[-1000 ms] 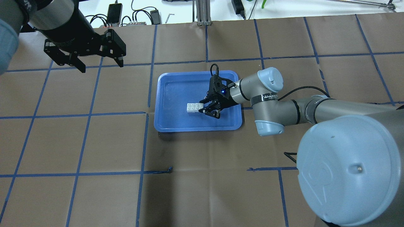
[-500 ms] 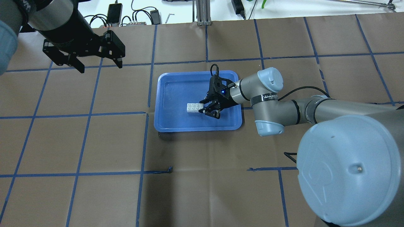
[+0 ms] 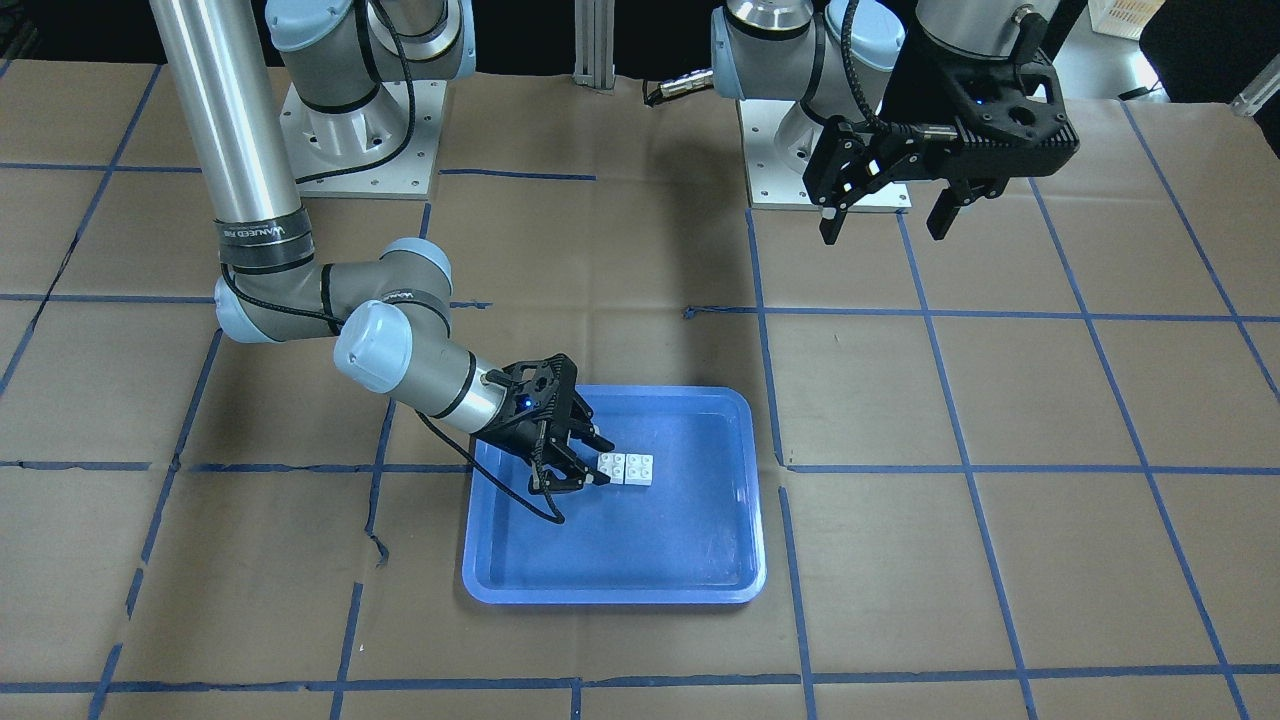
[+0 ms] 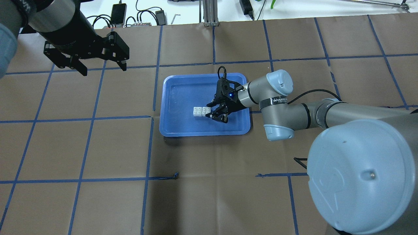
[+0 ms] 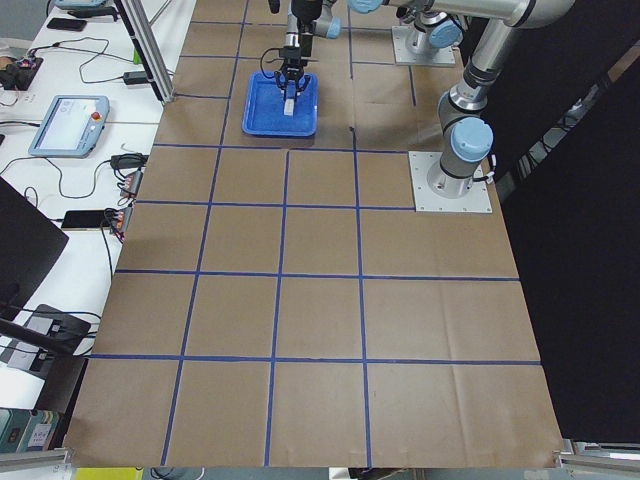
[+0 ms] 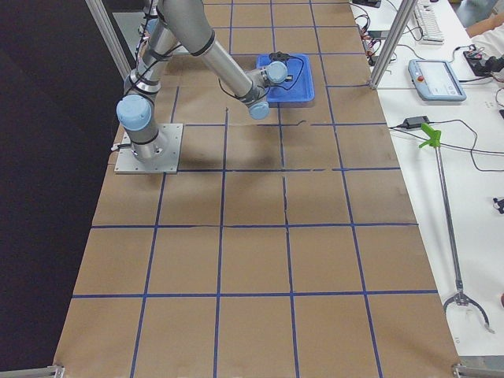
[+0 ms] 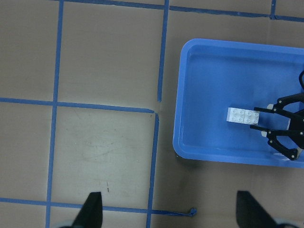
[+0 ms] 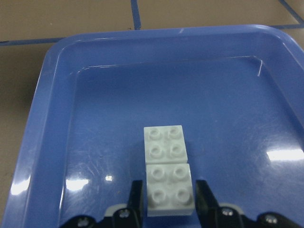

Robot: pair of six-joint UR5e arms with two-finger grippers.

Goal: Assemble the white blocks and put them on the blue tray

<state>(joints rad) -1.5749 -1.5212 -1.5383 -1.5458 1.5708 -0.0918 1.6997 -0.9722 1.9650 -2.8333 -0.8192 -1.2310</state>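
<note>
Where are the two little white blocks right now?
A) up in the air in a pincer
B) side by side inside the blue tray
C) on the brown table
B: the white blocks lie touching on the floor of the blue tray, the right pincer flanking one.

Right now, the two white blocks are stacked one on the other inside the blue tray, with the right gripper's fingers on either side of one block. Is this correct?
Not stacked: the white blocks lie side by side, touching, in the blue tray. The right wrist view shows it; the rest holds.
</note>
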